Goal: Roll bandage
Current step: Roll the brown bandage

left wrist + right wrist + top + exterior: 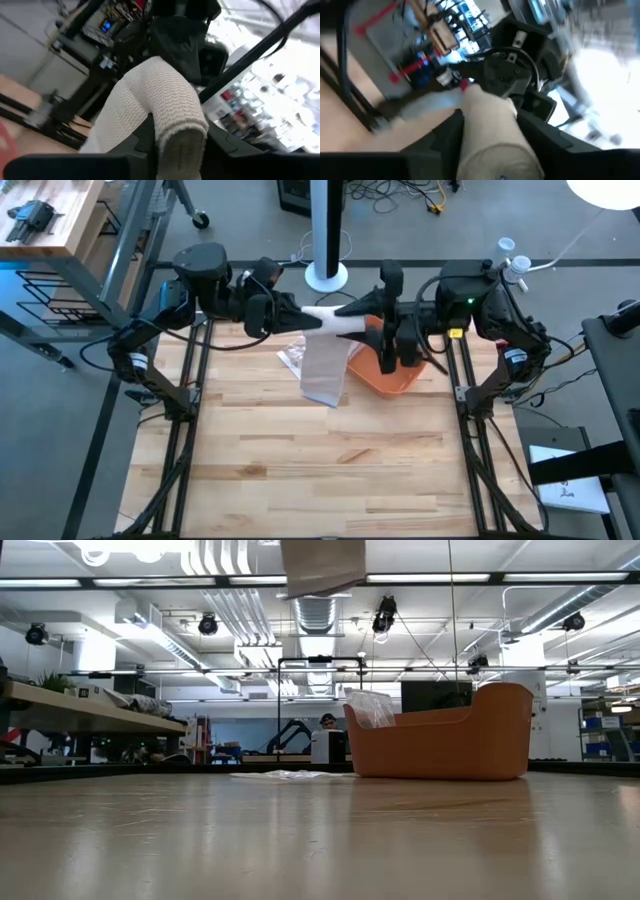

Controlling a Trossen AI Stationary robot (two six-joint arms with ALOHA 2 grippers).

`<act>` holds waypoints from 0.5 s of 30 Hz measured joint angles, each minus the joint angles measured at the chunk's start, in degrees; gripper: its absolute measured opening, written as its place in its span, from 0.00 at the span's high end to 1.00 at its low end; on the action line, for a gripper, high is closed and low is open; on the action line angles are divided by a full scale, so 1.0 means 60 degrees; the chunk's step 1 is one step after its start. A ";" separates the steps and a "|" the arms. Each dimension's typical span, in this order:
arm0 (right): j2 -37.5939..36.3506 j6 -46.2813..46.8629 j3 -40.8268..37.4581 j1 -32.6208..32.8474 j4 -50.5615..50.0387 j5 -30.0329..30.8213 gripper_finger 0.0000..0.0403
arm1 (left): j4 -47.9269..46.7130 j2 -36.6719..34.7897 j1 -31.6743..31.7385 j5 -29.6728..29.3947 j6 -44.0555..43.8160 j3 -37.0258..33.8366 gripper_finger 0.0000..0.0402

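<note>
Above the table's far edge, the left gripper (300, 318) and right gripper (352, 321) both grasp the bandage (327, 319). Its loose tail hangs beside the orange bin (395, 377); a plastic wrapper (292, 356) lies nearby

The high view looks down at a slant on the whole tabletop (300, 460), arms entering from the upper left and upper right. The low view sits at tabletop height, facing level across it into the room. Both share the orange bin (395, 375), right of centre. Each wrist view presses close on the bandage (160, 110).
</note>
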 joint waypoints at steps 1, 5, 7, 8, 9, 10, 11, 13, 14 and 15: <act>-0.0003 0.0733 0.0004 0.0037 0.0023 0.0011 0.51 | -0.0022 -0.0018 0.0057 0.0004 0.0355 0.0000 0.79; -0.0067 0.3541 0.0004 0.0169 0.0155 -0.0017 0.38 | -0.0271 -0.0045 0.0238 -0.0002 0.1961 0.0058 0.79; -0.0132 0.4511 0.0004 0.0192 0.0360 -0.0039 0.31 | -0.0276 -0.0057 0.0254 -0.0066 0.2967 0.0074 0.79; -0.0161 0.4834 0.0004 0.0196 0.0474 -0.0028 0.28 | -0.0239 -0.0070 0.0259 -0.0123 0.3426 0.0084 0.79; -0.0197 0.5059 0.0004 0.0199 0.0565 0.0073 0.25 | -0.0185 -0.0077 0.0259 -0.0262 0.3747 0.0094 0.79; -0.0213 0.5192 0.0004 0.0199 0.0579 0.0280 0.23 | -0.0192 -0.0091 0.0259 -0.0457 0.3982 0.0098 0.79; -0.0229 0.5248 0.0004 0.0199 0.0569 0.0532 0.20 | -0.0187 -0.0098 0.0259 -0.0654 0.4199 0.0104 0.79; -0.0228 0.5355 0.0004 0.0199 0.0566 0.1091 0.17 | -0.0212 -0.0099 0.0261 -0.0892 0.4738 0.0106 0.79; -0.0225 0.5364 0.0004 0.0199 0.0553 0.1279 0.16 | -0.0223 -0.0099 0.0264 -0.0936 0.5006 0.0106 0.79; -0.0222 0.5373 0.0003 0.0199 0.0549 0.1368 0.15 | -0.0232 -0.0099 0.0267 -0.0958 0.5251 0.0106 0.79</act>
